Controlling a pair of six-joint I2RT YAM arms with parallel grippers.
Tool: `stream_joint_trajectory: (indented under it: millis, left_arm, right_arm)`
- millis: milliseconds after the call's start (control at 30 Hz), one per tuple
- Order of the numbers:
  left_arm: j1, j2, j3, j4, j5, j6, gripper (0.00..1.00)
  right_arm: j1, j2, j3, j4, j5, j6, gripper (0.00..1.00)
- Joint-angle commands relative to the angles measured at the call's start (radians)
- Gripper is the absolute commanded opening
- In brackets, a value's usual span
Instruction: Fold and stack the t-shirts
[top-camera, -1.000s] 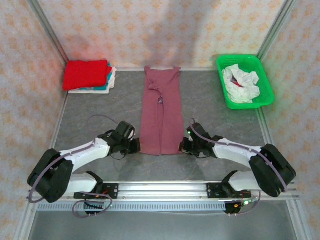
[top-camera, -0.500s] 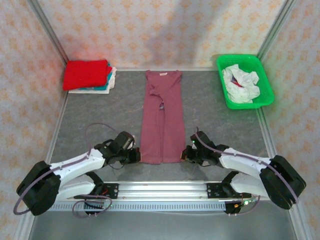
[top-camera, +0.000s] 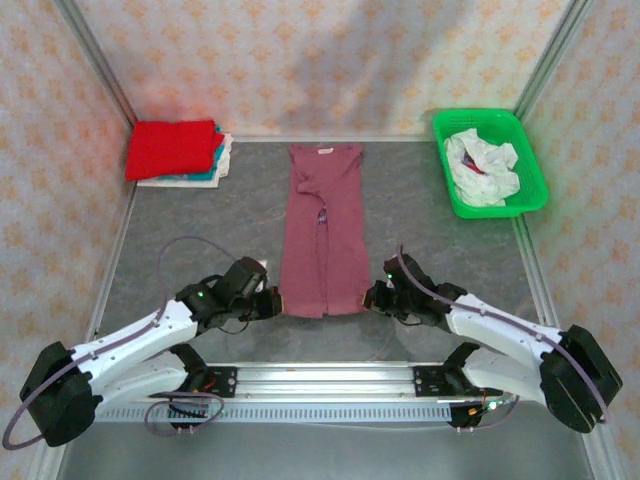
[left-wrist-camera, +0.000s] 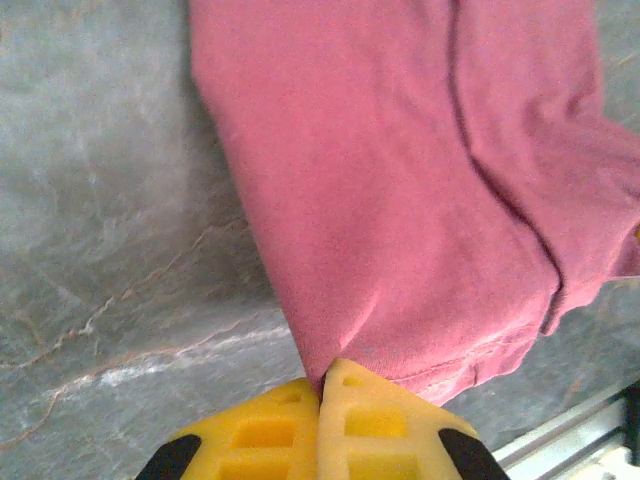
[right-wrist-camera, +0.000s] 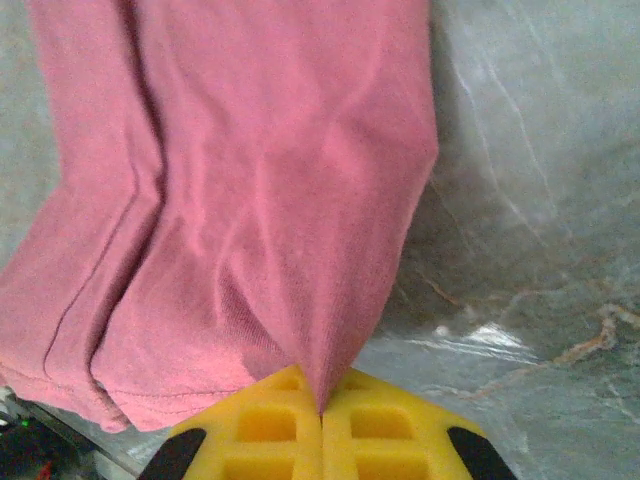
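A long maroon cloth t-shirt (top-camera: 322, 235), folded into a narrow strip, lies down the middle of the grey marbled table (top-camera: 200, 230). The left gripper (left-wrist-camera: 320, 385) is pinched tight on its near-left hem corner. The right gripper (right-wrist-camera: 322, 395) is pinched on the near-right corner, which looks slightly lifted.

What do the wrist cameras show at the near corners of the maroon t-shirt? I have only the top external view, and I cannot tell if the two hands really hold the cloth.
Observer: In the left wrist view the left hand is shut, with the edge of the maroon t-shirt pinched between its yellow fingers.
Operator: And on the right side?
Observer: The right hand is shut on the cloth too. The fabric draws up to a peak at the pinch.
Operator: Is the cloth a single layer there?
Observer: No. The right wrist view shows a folded-over layer, with its edge running along the shirt to the left of the pinch.
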Motion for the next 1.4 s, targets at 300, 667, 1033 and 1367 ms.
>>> stream_joint_trajectory:
  millis: [300,667,1033,1367]
  left_arm:
    - [0.175,0.144,0.229,-0.027,0.008,0.161,0.00]
    - [0.244,0.396,0.411,0.043,0.005,0.231,0.00]
    - [0.289,0.524,0.477,0.109,-0.037,0.323,0.00]
    - [0.306,0.598,0.516,0.183,-0.052,0.352,0.00]
  right_arm:
    - [-0.075,0.034,0.240,-0.112,0.166,-0.151,0.00]
    - [-0.172,0.246,0.366,-0.022,0.125,-0.255,0.00]
    - [-0.202,0.350,0.426,0.036,0.144,-0.287,0.00]
    - [-0.216,0.419,0.445,0.136,0.193,-0.276,0.00]
